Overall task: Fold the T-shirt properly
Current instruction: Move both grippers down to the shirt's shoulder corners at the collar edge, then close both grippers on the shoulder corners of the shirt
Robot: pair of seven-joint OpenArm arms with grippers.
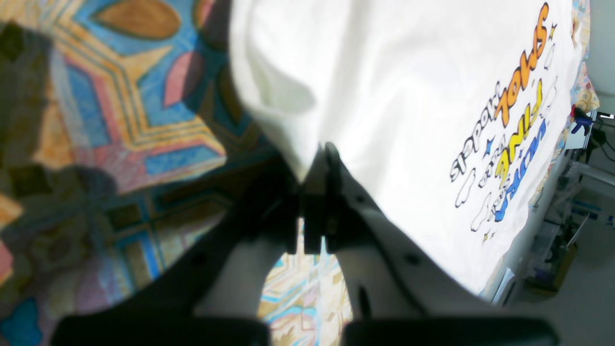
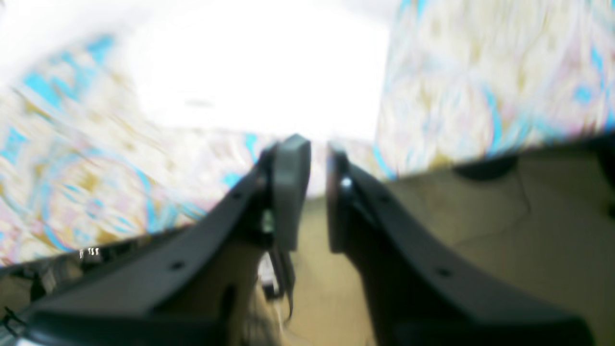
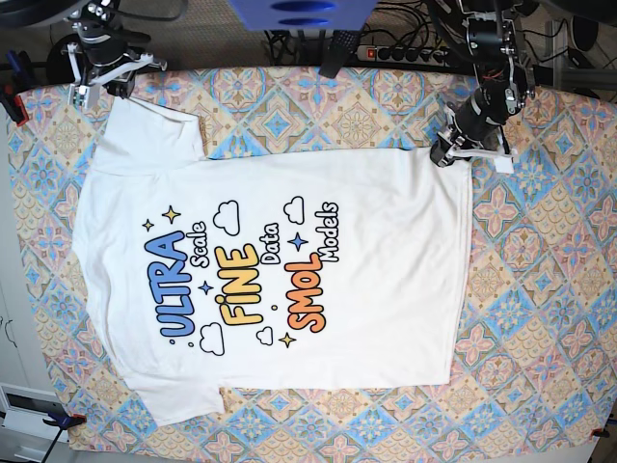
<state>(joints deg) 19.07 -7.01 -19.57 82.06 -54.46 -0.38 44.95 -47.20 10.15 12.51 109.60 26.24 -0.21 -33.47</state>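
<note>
Two hands, both at the far edge of the surface (image 3: pixel 540 318); base view read L to R. Right hand (image 3: pixel 89 85) sits at that view's far-left corner, just off the sleeve of the T-shirt (image 3: pixel 280 280); its fingers (image 2: pixel 288 192) stand slightly parted w/ nothing between them. T-shirt lies flat, print up, long axis running sideways from one hand toward the other. Left hand (image 3: pixel 442 154) is at the hem corner, far right; wrist view shows it pressed shut, pinching white cloth (image 1: pixel 307 158). Judgement: left hand is already on the cloth, so the fold likely carries that hem corner and the far sleeve across the long axis toward the near side.
</note>
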